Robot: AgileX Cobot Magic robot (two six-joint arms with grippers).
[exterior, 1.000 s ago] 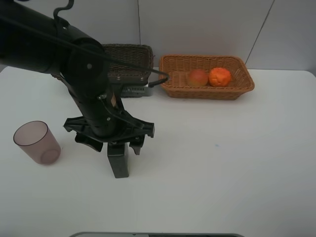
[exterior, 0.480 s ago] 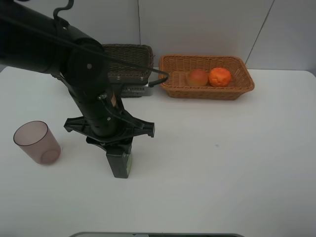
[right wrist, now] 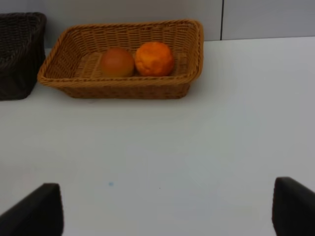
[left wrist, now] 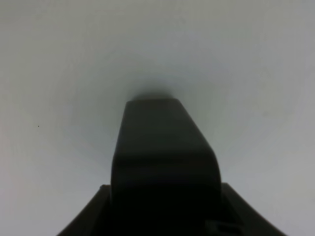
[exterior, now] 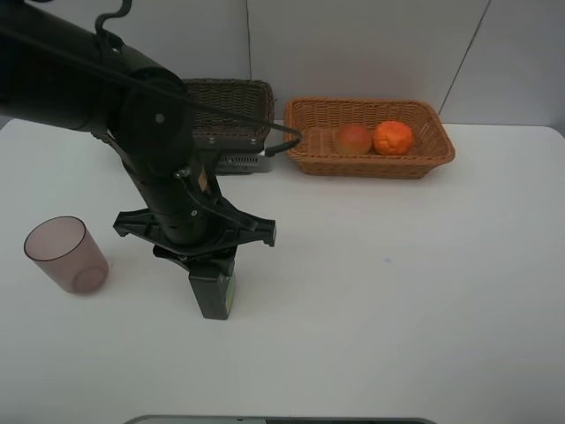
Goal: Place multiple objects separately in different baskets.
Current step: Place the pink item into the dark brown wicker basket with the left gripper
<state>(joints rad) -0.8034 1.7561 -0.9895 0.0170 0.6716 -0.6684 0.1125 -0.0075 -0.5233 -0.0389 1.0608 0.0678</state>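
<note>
White tabletop, nearest: the black pump bottle (exterior: 213, 300), apparently upright, is clamped by the left gripper (exterior: 212, 269); the right gripper (right wrist: 167, 209) is held agape, empty. Farther back, directly beyond the left arm, the dark brown basket (exterior: 252, 106) is seen.

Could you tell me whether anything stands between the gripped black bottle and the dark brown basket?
No loose item shows on the table between the black pump bottle and the dark brown basket; the left arm hides much of that stretch, and the grey thing seen at the basket's front is part of that arm.
</note>
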